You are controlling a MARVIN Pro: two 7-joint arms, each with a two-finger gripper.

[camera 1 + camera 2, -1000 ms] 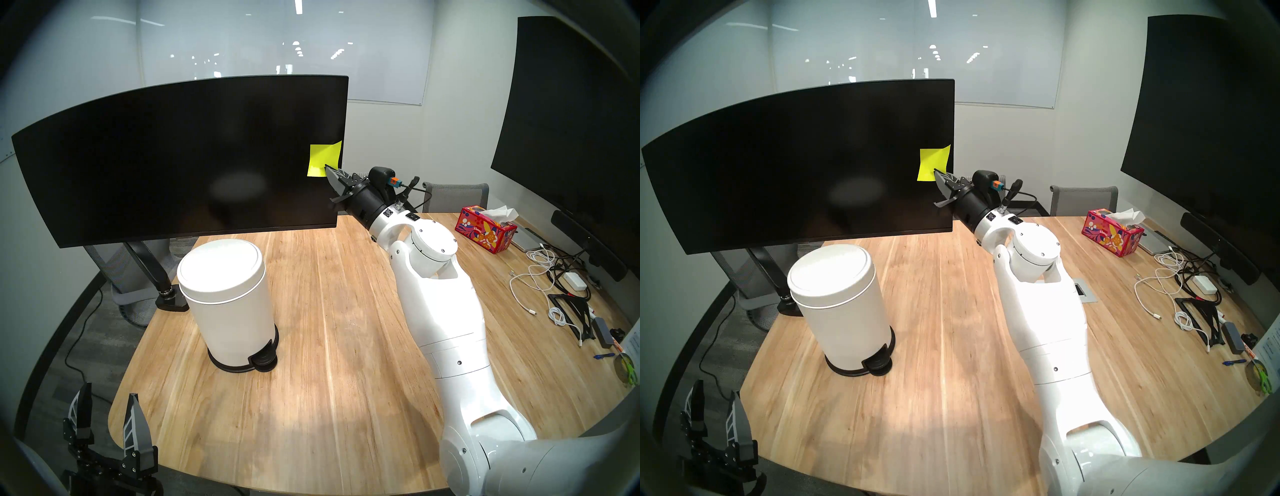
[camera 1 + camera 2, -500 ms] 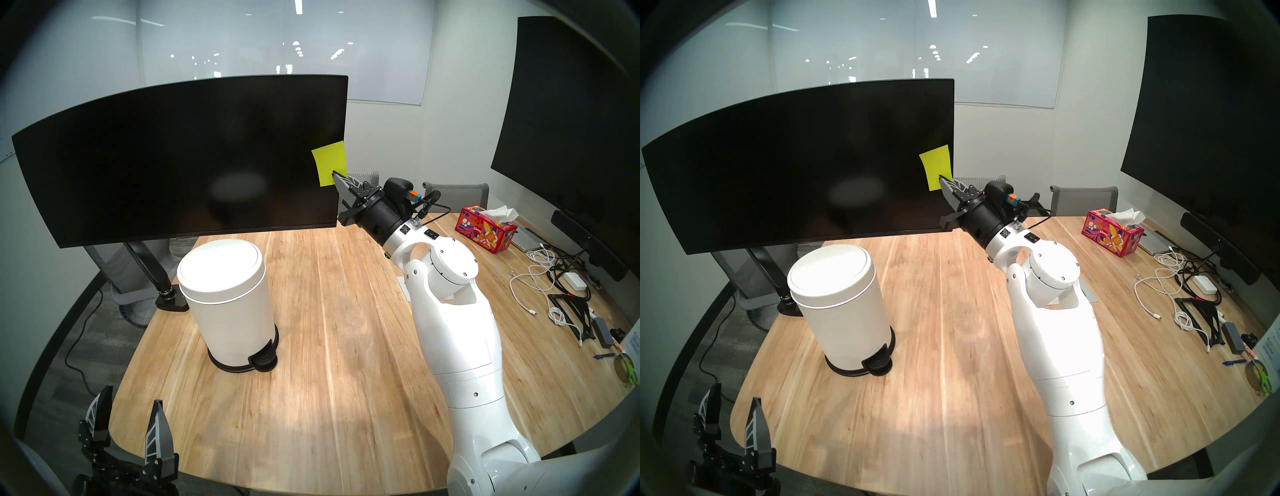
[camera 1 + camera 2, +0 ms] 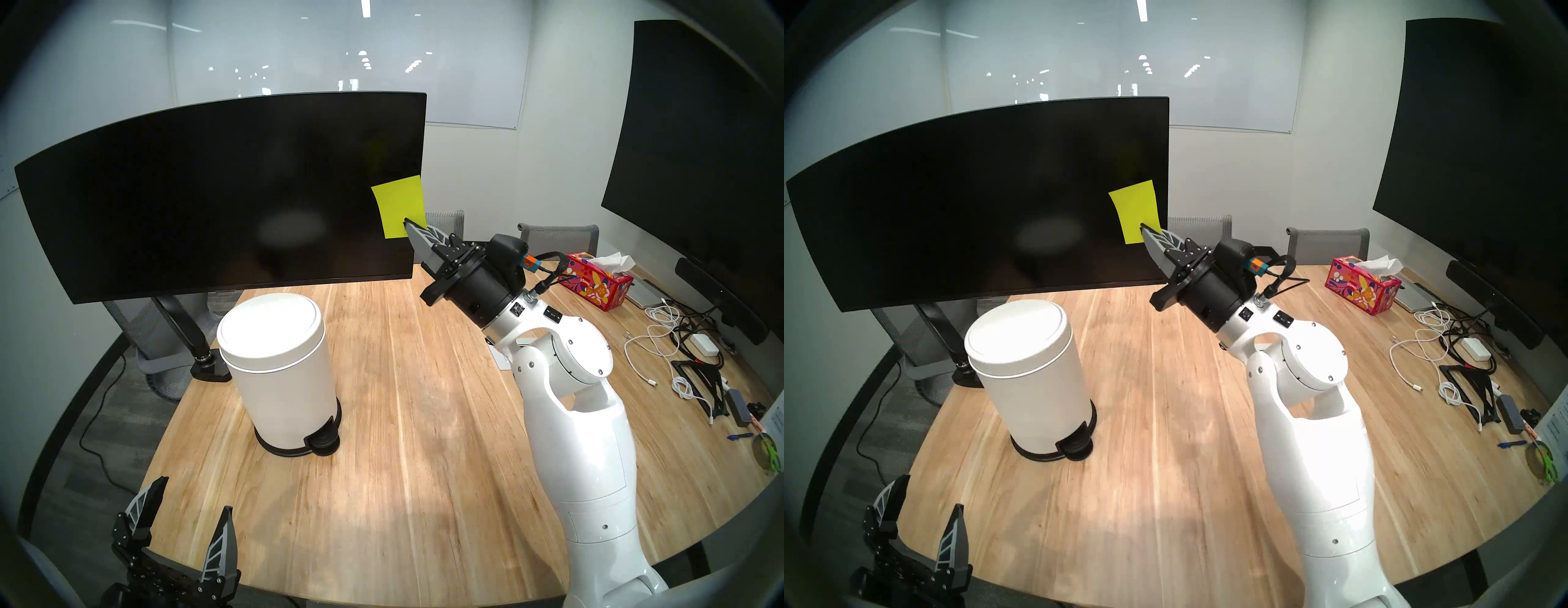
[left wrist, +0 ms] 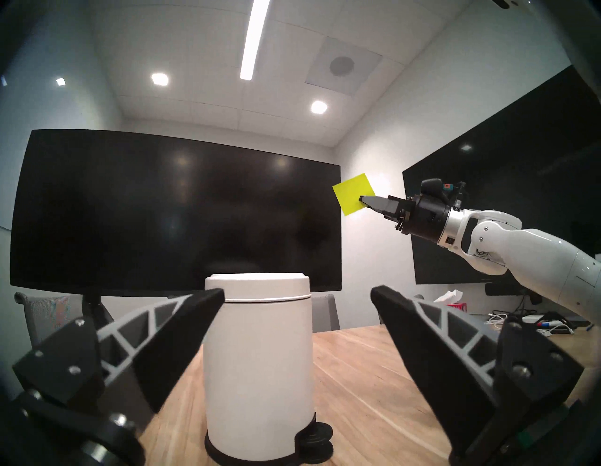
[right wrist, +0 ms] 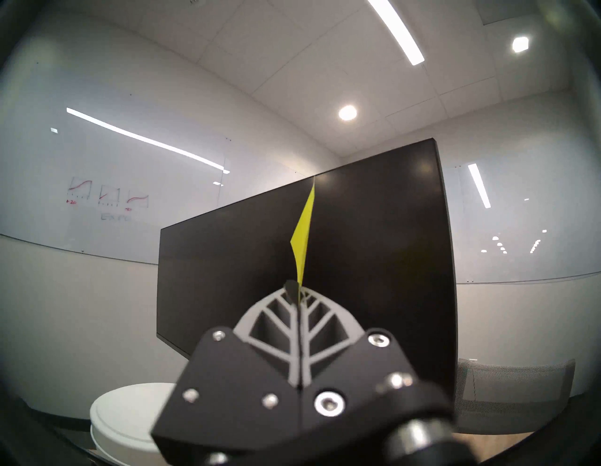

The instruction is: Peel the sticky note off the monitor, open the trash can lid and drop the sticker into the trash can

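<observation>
right tool is pressed together on the lower corner of the sticky note, pinching the paper edge-on between its two fingers, which the right wrist view shows clearly: the yellow-green sheet rises like a blade straight out of the closed tips. i read the peel as done, since from the left wrist view the note hangs in the air just off the right edge of the monitor, with wall showing behind it, apart from the glass; a faint yellow glow on the screen in the head views looks like its reflection, not a second sheet. so the first of three steps is behind me, and two are left. the trash can stands on the wooden worktop in front of the monitor, to the left of the held note and lower, and its trash can lid sits flat and closed, pedal facing me. my left tool is spread wide and holds nothing, low at the near edge of the worktop, with the can framed between its fingers but well apart from them. i judge the lid is its job next, then carrying the note over the opening and letting go.
</observation>
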